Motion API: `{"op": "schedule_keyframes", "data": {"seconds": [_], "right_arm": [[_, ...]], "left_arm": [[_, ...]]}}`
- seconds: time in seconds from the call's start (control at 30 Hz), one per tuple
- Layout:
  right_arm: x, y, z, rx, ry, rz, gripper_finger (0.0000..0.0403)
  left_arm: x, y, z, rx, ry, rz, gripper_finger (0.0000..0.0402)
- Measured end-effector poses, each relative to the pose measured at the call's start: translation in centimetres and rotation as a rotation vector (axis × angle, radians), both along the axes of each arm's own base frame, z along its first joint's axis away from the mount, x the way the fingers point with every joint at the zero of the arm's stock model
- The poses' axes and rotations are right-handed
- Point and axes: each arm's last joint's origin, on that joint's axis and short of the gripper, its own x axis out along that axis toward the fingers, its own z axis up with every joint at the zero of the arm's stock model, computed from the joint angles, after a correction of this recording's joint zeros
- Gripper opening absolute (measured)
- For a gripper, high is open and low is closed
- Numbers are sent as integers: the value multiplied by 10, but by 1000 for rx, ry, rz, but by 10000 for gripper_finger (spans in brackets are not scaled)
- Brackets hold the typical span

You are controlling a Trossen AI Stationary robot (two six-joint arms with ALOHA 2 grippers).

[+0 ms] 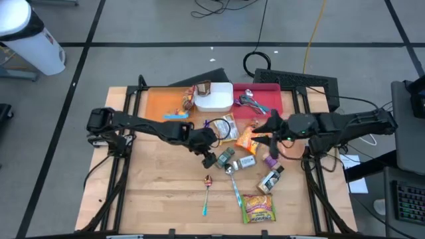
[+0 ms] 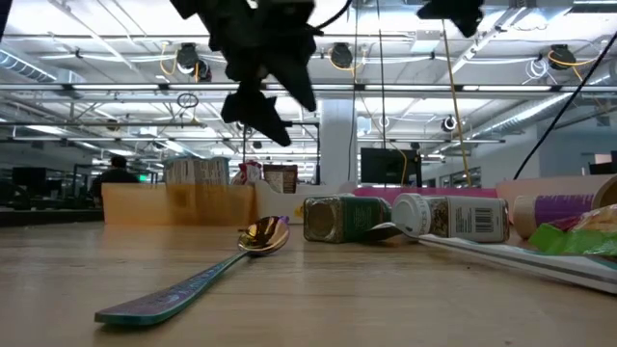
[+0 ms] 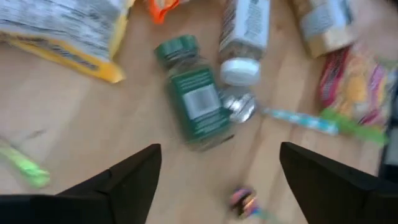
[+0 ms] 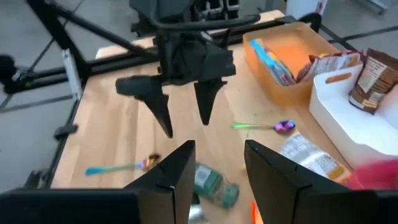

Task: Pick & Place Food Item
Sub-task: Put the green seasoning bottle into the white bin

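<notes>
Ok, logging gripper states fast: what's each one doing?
Left gripper: open, empty, above the green jar.
Right gripper: open, holding nothing.

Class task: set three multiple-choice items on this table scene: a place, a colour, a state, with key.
1. Where lies the green jar? A in the orange bin; B on the table beside the white-capped jar; C in the white bin.
2. The handle of the gold-bowled spoon is: A red; B teal; C black.
3. The left hand is: A open, empty; B shut on a spoon; C shut on a jar.
Key: B, bare wood under it; B, low view shows teal; A, fingers wide apart.
</notes>
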Motion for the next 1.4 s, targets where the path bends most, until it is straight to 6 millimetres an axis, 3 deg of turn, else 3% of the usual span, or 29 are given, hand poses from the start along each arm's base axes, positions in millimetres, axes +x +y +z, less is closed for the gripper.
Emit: {"op": "schedule_keyframes", "data": {"seconds": [0.17, 0.33, 0.53, 0.73, 0.87, 1.1, 1.4], "right_arm": [[-27, 8, 9, 7, -24, 67, 130], [-36, 16, 9, -27, -35, 149, 130], [-31, 26, -34, 7, 12, 179, 130], [-26, 39, -80, 161, -95, 220, 130], [-27, 42, -95, 221, -136, 221, 130], [-28, 42, -98, 228, -133, 217, 130], [-28, 41, -99, 204, -133, 194, 130]], "left_arm": [[12, -16, -4, -59, -74, 73, 347], [16, -24, 0, -95, -103, 208, 329], [27, -34, 8, -92, -136, 252, 298], [47, -39, 15, -60, -141, 219, 272], [54, -40, 13, -4, -48, 181, 259], [52, -30, 3, 55, 110, 200, 246], [61, -20, 10, -12, 8, 197, 253]]}}
